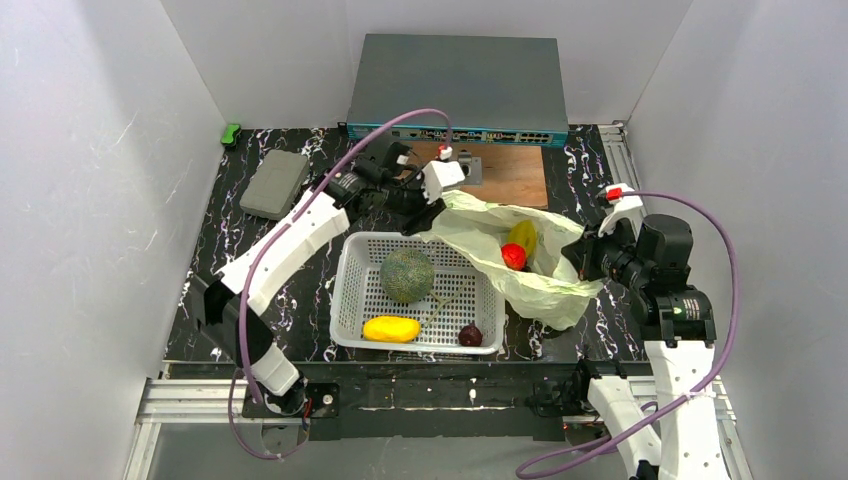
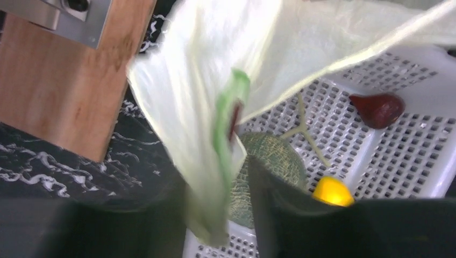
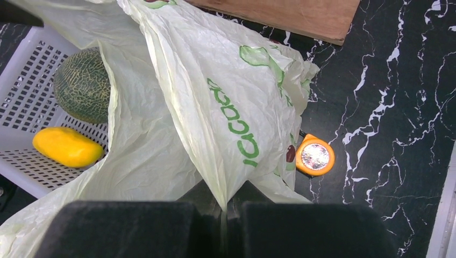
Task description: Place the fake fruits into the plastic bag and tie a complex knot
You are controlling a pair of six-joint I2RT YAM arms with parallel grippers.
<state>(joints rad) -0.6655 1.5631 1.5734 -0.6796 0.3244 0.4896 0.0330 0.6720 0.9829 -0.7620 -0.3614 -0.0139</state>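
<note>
**Bag held open, three fruits yet to load**

The step in hand looks like filling; the knot is some way off. The bag (image 1: 470, 225) lies on the counter (image 1: 215, 240) with one side draped over the basket's (image 1: 345, 290) far right corner. Its mouth is stretched between the two arms. The left jaws are closing on the far rim and the right jaws are shut tight on the near-right rim, with film pinched between them.

Next, one arm probably has to let go of its rim to fetch from the basket. The other arm must then keep the mouth wide enough, above all for the melon (image 1: 407, 275).

Count:
- One basket and one bag.
- Five fruits in view.
- Three sit in the basket: one melon, one mango (image 1: 391, 329) and one plum (image 1: 470, 335).
- Two sit inside the bag: one yellow fruit (image 1: 522, 237) and one red fruit (image 1: 513, 257), touching each other.
- No grapes show.
- One tape measure (image 3: 314, 157) lies just beside the bag.
</note>
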